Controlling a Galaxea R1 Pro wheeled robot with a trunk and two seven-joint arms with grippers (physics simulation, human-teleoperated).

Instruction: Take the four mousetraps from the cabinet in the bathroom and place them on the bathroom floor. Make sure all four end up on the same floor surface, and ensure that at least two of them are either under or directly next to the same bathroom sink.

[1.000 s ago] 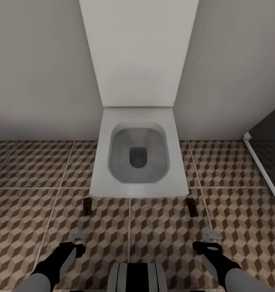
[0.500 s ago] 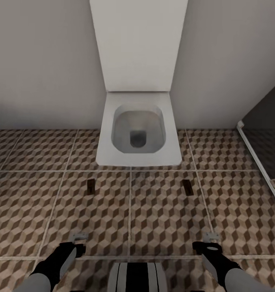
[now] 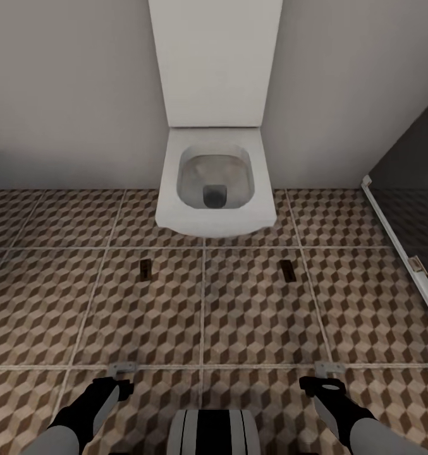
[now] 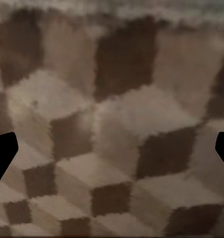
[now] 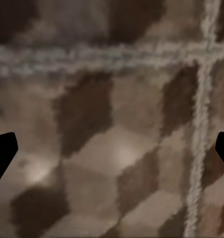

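Bathroom floor (image 3: 251, 316): cube-pattern tiles, light grout, running to a pale wall. White toilet (image 3: 215, 183) against the wall, lid up, bowl open. Dark glass panel with white frame (image 3: 397, 234) at the right edge.

Two mousetraps lie flat on the tiles in front of the toilet, well apart: left mousetrap (image 3: 145, 269), right mousetrap (image 3: 287, 270).

Left hand (image 3: 121, 369) and right hand (image 3: 329, 369) hang low over bare tile, fingers spread, holding nothing; wrist views show black fingertips at both frame edges.
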